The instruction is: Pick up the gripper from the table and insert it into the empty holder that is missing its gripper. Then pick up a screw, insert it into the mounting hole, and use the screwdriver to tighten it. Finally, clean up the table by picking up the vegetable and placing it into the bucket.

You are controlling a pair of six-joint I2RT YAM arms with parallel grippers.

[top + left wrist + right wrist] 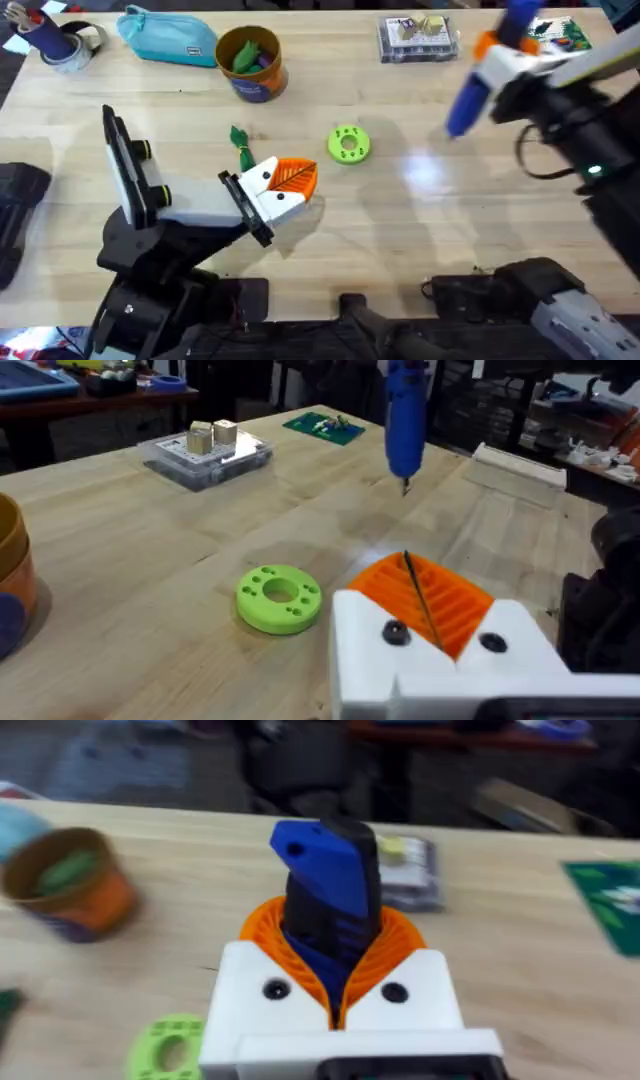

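The screwdriver was gripped between the ribbed orange pads of the right gripper, its blue handle clamped by the jaws and its metal tip held clear above the table. The left gripper rested low over the table; its jaws were closed. The vegetable lay just beside those jaws, with a lime-green disc near them and the bucket well beyond
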